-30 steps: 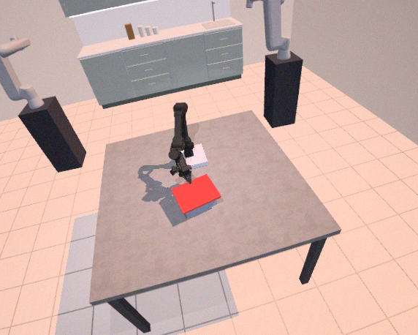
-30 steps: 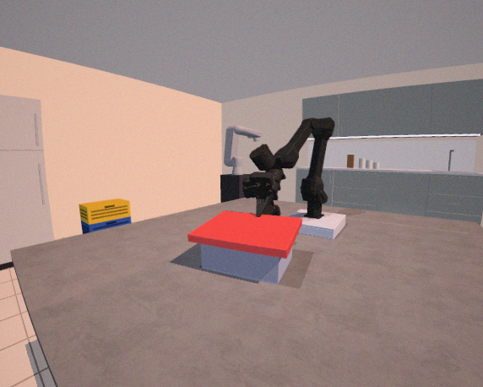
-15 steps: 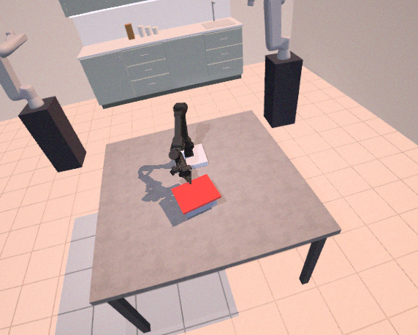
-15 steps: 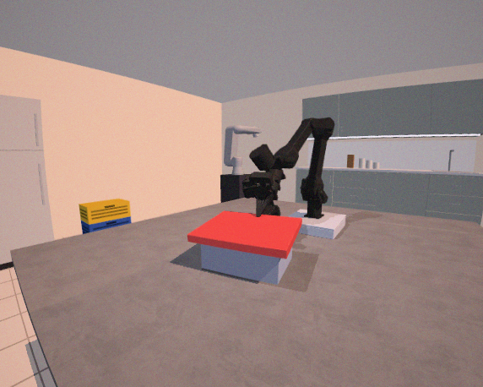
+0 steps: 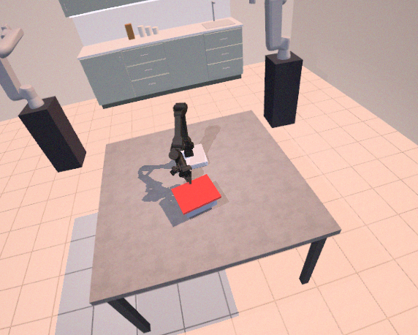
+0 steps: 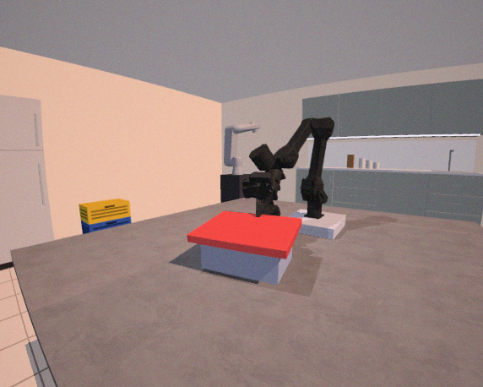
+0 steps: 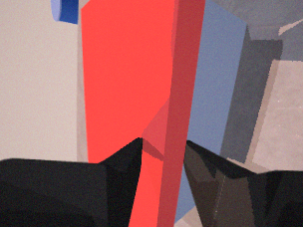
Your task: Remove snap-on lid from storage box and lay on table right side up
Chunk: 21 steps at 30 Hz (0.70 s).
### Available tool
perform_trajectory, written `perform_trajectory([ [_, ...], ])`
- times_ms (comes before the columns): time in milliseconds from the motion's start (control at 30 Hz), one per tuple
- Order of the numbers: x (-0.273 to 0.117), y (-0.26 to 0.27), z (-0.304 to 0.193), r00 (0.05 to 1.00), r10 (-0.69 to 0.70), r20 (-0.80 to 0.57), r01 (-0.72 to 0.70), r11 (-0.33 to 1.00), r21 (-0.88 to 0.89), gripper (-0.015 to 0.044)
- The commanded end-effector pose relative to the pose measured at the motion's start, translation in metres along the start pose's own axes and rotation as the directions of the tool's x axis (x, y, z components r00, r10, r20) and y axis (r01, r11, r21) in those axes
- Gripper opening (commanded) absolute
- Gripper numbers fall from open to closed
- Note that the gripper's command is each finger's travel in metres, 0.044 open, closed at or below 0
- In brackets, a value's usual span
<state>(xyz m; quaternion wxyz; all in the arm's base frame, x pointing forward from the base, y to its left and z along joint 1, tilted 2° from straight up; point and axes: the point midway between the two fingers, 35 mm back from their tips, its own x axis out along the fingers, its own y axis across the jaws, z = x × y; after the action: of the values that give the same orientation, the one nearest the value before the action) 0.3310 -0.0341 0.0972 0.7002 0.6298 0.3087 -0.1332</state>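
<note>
The red lid (image 5: 196,194) (image 6: 246,230) (image 7: 125,75) lies roughly level on the pale blue storage box (image 5: 205,210) (image 6: 237,259) (image 7: 219,65), with no gap visible between them. The lid's rim overhangs the box walls. My gripper (image 5: 190,181) (image 6: 258,215) (image 7: 164,141) is shut on the lid's edge on the arm's side. In the wrist view one finger is over the lid's top and the other is at the outer side of the rim. The exact contact is hidden. A thin dark shadow runs along the box's lower front edge; whether the box sits fully on the table is unclear.
The grey table (image 5: 242,227) (image 6: 364,313) carries the box. The arm's white base block (image 5: 199,163) (image 6: 334,228) stands behind the box. Two pale arms on black pedestals (image 5: 52,135) (image 5: 283,91) stand beyond the table. Stacked crates (image 6: 106,212) are off to the left.
</note>
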Motion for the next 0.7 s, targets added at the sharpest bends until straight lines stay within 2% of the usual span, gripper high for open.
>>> perform_trajectory([
  [0, 0.0004, 0.0004, 0.0004, 1.000, 0.000, 0.003, 0.000, 1.000, 0.004, 0.0000],
  [667, -0.0052, 0.0087, -0.0001, 1.000, 0.001, 0.005, -0.001, 1.000, 0.003, 0.0000],
])
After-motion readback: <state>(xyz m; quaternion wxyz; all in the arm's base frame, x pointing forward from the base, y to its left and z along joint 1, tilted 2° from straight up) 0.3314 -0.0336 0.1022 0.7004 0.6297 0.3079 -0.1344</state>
